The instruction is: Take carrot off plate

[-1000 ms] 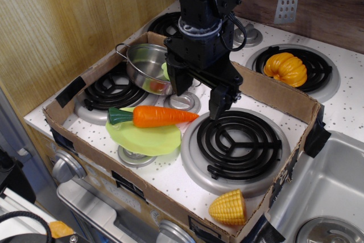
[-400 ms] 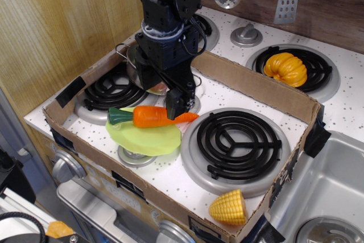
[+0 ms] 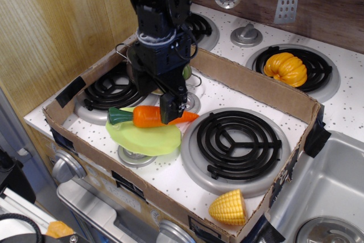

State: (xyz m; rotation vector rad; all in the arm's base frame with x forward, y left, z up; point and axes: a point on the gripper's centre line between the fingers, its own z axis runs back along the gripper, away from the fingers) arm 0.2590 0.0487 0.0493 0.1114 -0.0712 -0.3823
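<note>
The orange carrot (image 3: 145,116) with a dark green stem end lies across the far edge of the lime-green plate (image 3: 142,138), stem to the left, tip pointing right. The plate sits at the front left inside the cardboard box, between two burners. My black gripper (image 3: 154,99) hangs low right over the carrot's middle. Its jaws are open. One of the fingers (image 3: 170,108) stands in front of the carrot's right part and covers it; the other is behind, toward the pan. I cannot tell whether a finger touches the carrot.
A low cardboard box wall (image 3: 259,88) rings the stove area. A steel pan (image 3: 126,55) sits behind the gripper, mostly hidden. A large burner (image 3: 238,140) is right of the plate. Corn (image 3: 228,207) lies in the front corner; a pumpkin (image 3: 285,68) lies outside on the back right.
The gripper has moved left and down from above the large burner's edge to directly over the carrot. The carrot and plate have not moved.
</note>
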